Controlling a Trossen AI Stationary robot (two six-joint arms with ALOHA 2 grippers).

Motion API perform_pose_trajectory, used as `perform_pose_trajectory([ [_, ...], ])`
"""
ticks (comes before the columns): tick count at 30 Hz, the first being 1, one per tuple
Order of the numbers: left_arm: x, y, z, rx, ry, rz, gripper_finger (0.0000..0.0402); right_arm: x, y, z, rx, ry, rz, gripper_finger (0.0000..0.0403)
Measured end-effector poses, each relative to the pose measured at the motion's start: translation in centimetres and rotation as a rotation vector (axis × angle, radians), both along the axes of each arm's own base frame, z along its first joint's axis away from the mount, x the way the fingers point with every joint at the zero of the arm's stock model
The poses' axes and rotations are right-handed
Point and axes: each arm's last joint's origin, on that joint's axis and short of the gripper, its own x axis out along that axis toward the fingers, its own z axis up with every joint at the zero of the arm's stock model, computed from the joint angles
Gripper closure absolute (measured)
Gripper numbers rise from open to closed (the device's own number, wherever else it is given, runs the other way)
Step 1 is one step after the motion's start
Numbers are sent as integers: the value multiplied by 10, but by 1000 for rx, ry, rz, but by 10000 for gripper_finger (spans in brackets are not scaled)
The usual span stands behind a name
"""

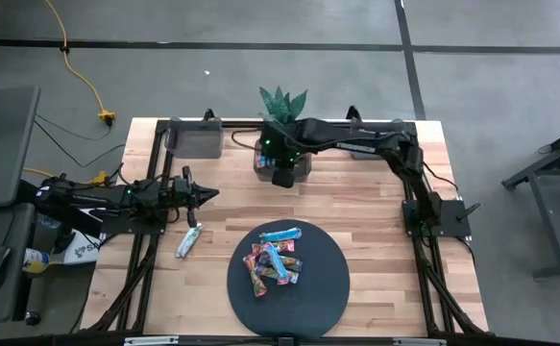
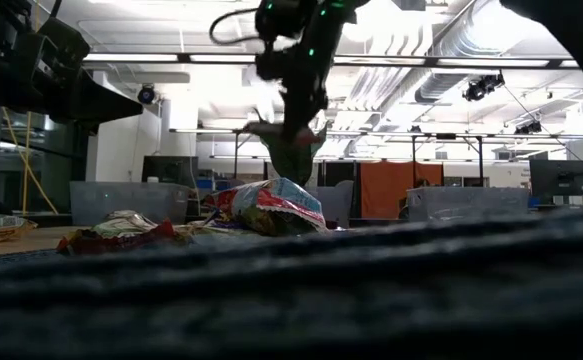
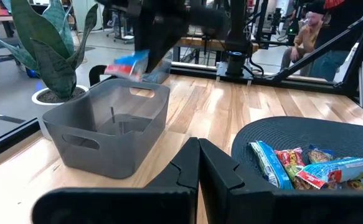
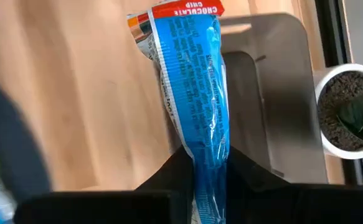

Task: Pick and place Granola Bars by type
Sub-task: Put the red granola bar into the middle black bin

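My right gripper (image 1: 281, 176) hangs over the middle grey bin (image 3: 106, 130) at the table's far side, shut on a blue granola bar (image 4: 197, 81). Several more granola bars (image 1: 275, 261) lie piled on the round dark mat (image 1: 328, 288) near the front. One silver-green bar (image 1: 188, 240) lies flat on the wood left of the mat. My left gripper (image 1: 207, 195) waits shut and level at the left, touching nothing. My right gripper pinches the blue bar near one end (image 4: 206, 146) between its two fingers. It comes from above, slanting down. The bar runs on past the fingertips along the fingers' line, its red-banded end (image 4: 184, 9) farthest out. It is lifted clear, over the bin's rim.
A potted plant (image 1: 281, 104) stands behind the middle bin. Another grey bin (image 1: 195, 137) sits at the far left corner. A dark frame (image 1: 155, 240) runs along the table's sides. A person (image 3: 312, 31) is in the room beyond the table.
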Motion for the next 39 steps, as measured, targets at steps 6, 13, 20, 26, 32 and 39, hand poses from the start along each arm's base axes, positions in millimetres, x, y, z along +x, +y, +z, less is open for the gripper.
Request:
perform_pose_trajectory([
  [6, 0, 0, 0, 0, 0, 0, 400, 8, -6, -23, -106, 89, -3, 361],
  [13, 0, 0, 0, 0, 0, 0, 400, 16, -11, -43, -213, 130, -43, 363],
  [20, 0, 0, 0, 0, 0, 0, 400, 25, -15, -64, -219, 140, -92, 360],
  [26, 0, 0, 0, 0, 0, 0, 400, 28, -16, -80, -211, 168, -90, 360],
  [32, 0, 0, 0, 0, 0, 0, 400, 27, -21, -81, -171, 158, -108, 359],
  [39, 0, 0, 0, 0, 0, 0, 400, 23, -23, -82, -126, 172, -135, 343],
])
